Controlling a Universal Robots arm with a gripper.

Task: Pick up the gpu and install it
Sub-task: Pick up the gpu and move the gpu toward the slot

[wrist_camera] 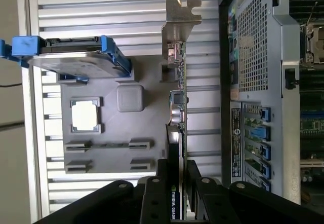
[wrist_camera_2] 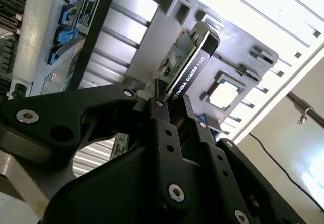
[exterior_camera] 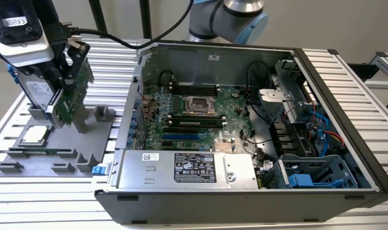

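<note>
Black end effector [wrist_camera_2: 173, 96] tight on the edge of the gpu [wrist_camera_2: 188, 57]

Ribbed metal table [exterior_camera: 347, 72], pale wall [exterior_camera: 337, 21]

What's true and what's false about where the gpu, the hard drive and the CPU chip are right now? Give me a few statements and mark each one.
1. The gripper grips the gpu, with a finger on each side. True.
2. The gpu is installed inside the computer case. False: it stands upright at the gray tray, outside the case.
3. The CPU chip lies flat in the tray. True.
4. The hard drive sits inside the case. False: it stands on the tray beside the gpu.
5. The case is closed up. False: its side is open and the motherboard is in plain view.
</note>
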